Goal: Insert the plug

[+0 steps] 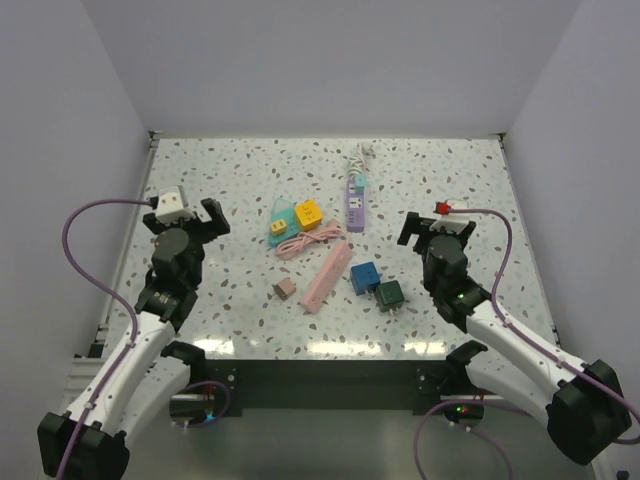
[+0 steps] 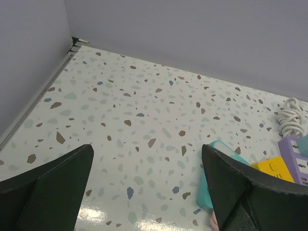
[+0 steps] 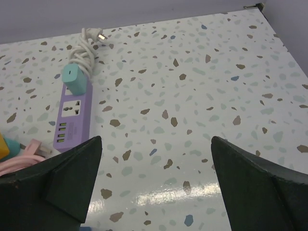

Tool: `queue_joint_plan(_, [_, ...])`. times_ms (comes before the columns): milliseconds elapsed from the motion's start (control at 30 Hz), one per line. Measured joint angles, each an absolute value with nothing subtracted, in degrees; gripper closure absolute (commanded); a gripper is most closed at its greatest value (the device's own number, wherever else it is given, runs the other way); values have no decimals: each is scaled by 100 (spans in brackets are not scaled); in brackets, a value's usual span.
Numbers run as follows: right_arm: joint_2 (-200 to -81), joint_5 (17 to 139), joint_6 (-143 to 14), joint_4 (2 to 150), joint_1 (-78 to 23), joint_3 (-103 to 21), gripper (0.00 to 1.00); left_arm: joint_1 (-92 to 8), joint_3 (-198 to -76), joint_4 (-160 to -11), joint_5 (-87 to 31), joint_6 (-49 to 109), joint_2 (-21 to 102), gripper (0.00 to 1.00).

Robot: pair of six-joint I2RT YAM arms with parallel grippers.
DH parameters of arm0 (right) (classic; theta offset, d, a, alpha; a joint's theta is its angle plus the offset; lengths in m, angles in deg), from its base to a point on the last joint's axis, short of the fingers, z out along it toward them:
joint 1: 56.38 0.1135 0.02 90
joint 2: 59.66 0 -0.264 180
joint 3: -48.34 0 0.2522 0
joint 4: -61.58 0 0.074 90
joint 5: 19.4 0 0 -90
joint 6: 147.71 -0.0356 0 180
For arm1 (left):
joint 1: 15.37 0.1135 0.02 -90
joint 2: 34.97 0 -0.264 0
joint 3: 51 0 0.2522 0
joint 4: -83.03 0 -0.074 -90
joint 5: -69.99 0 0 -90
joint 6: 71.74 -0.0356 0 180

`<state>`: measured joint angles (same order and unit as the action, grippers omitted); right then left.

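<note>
**Terrazzo table, 2 claws spread wide, plugs lying loose**

Speckled terrazzo covers the table [image 1: 240, 170], with 2 robot arms bolted at its near edge. The left gripper [image 1: 186, 220] hovers over the left side, its jaws spread wide and holding nothing. Its wrist view shows only bare tabletop in the gap. The right gripper [image 1: 437, 232] hangs over the right side, its jaws likewise parted and holding nothing.

The task's hardware lies between the 2 arms, in the middle of the table. A purple power strip [image 1: 356, 197] runs lengthwise toward the back wall, with its white cord [image 1: 364, 155] bundled at the far end. A teal piece [image 3: 73, 78] sits on the strip near the cord; whether it is a plug or part of the strip cannot be told.

Left of the strip, a teal adapter [image 1: 278, 226] and a yellow adapter [image 1: 307, 212] sit just beside each other. A pink cable [image 1: 308, 241] loops in front of them, and a pink power strip [image 1: 328, 275] lies at a slant nearer the arms.

A blue plug block [image 1: 364, 276] and a dark green plug block [image 1: 389, 293] rest just beside each other, right of the pink power strip and nearest the right gripper. A small dusty-pink cube [image 1: 285, 288] lies alone left of the pink power strip's near end. Neither claw touches any plug.
</note>
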<state>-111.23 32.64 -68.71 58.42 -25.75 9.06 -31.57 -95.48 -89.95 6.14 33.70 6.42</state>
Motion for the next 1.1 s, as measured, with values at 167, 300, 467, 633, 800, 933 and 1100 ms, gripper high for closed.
queue_joint_plan(167, [-11097, 3286, -6908, 5957, -2575, 888, 1, -3179, -9415, -9159, 338, 3383, 646, 0])
queue_joint_plan(300, [-11097, 3376, -6930, 6043, -2575, 812, 1, -3389, -9052, -9905, -719, 3370, 852, 0])
queue_joint_plan(467, [-11104, 3570, -6934, 6180, -2575, 724, 1, -4373, -8838, -10816, -1882, 3068, 1837, 0])
queue_joint_plan(633, [-11104, 3983, -6958, 6285, -2575, 613, 1, -5811, -9098, -11297, -2330, 2279, 3103, 0])
queue_joint_plan(800, [-11104, 4493, -7074, 6591, -2575, 372, 1, -6475, -9459, -11817, -2866, 1777, 4143, 0])
queue_joint_plan(933, [-11095, 4742, -7151, 6760, -2577, 265, 1, -6578, -9708, -12090, -3141, 1554, 4799, 0])
queue_joint_plan(1100, [-11086, 4921, -7184, 6897, -2575, 265, 1, -6694, -10097, -12254, -3333, 1322, 5533, 0])
